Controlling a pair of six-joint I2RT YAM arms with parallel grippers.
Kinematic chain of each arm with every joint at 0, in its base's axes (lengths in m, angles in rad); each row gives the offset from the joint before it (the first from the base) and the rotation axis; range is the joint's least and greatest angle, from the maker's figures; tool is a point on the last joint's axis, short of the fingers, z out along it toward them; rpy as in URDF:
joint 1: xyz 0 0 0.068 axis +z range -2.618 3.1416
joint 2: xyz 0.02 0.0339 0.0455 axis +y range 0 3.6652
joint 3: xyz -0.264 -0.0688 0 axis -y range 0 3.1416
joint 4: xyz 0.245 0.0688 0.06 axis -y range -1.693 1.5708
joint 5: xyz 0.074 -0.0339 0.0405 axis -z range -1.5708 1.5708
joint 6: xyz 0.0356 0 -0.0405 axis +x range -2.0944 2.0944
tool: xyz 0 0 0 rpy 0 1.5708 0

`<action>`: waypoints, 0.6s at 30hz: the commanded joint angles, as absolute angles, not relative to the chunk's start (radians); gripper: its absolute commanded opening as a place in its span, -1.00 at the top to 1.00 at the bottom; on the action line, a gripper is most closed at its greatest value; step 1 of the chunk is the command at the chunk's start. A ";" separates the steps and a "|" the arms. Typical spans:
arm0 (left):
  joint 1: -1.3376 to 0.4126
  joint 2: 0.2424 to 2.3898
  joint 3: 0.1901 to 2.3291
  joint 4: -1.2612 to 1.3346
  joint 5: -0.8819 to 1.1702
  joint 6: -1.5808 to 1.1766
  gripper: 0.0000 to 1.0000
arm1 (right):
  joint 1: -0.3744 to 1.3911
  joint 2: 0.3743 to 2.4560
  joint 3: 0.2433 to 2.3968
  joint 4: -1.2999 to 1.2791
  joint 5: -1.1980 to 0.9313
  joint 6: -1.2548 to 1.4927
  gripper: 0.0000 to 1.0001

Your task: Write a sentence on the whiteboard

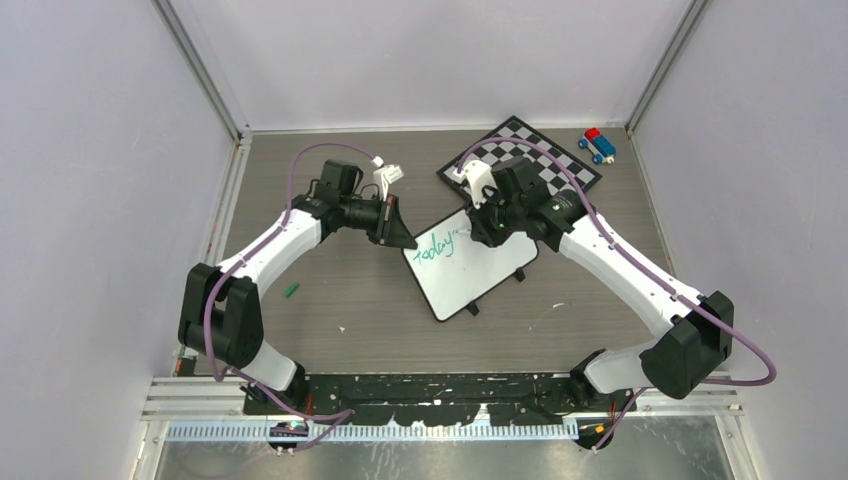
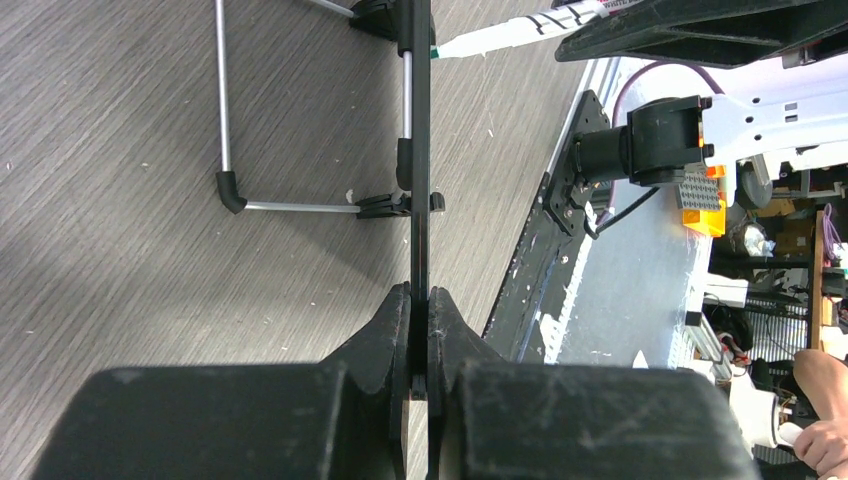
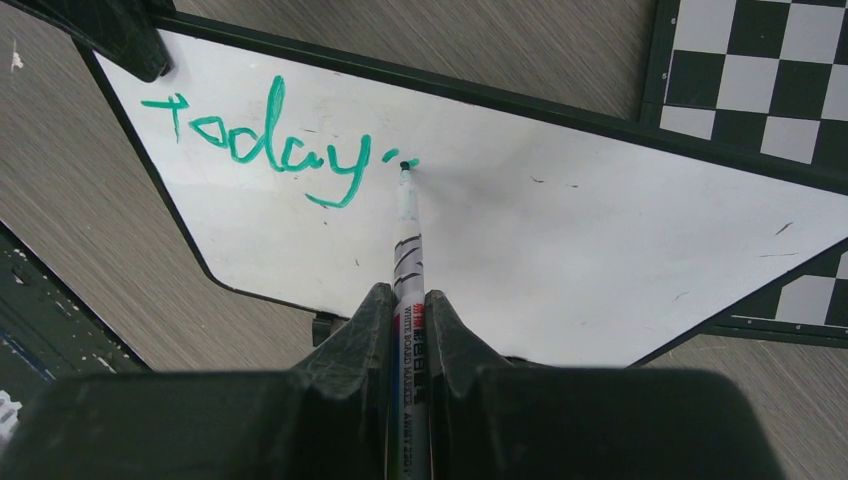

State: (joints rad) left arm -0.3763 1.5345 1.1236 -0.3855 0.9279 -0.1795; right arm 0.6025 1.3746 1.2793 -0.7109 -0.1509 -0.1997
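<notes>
Pinching the dark edge of the small white rectangular whiteboard (image 2: 420,150), the left gripper (image 2: 420,302) is clamped tight, likely to steady it against writing pressure. The right gripper (image 3: 408,305) grasps a white-barrelled marker (image 3: 409,250), its tip touching the board just ahead of that gripper, right after the green handwritten sentence (image 3: 260,140), reading only "today" and an apostrophe.

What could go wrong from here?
1. The left tool pinches only the thin edge of the whiteboard, so pressure from the marker could pivot the board.
2. The right tool grips the marker well back from its tip. It may slip or tilt, spoiling the sentence.
3. One board corner overhangs the chessboard. A shifted foot could catch there.
</notes>
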 commanded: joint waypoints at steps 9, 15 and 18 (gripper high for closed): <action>-0.394 1.549 1.123 -0.376 0.924 -0.169 1.00 | 0.597 1.361 1.233 -0.680 -0.147 -0.229 0.99; -0.394 1.543 1.122 -0.376 0.919 -0.169 1.00 | 0.576 1.361 1.236 -0.666 -0.105 -0.213 1.00; -0.393 1.544 1.124 -0.380 0.917 -0.165 1.00 | 0.574 1.361 1.231 -0.667 -0.101 -0.212 0.99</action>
State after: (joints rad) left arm -0.3763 1.5345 1.1240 -0.3851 0.9237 -0.1787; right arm 0.5884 1.3720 1.2404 -0.7254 -0.1650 -0.2108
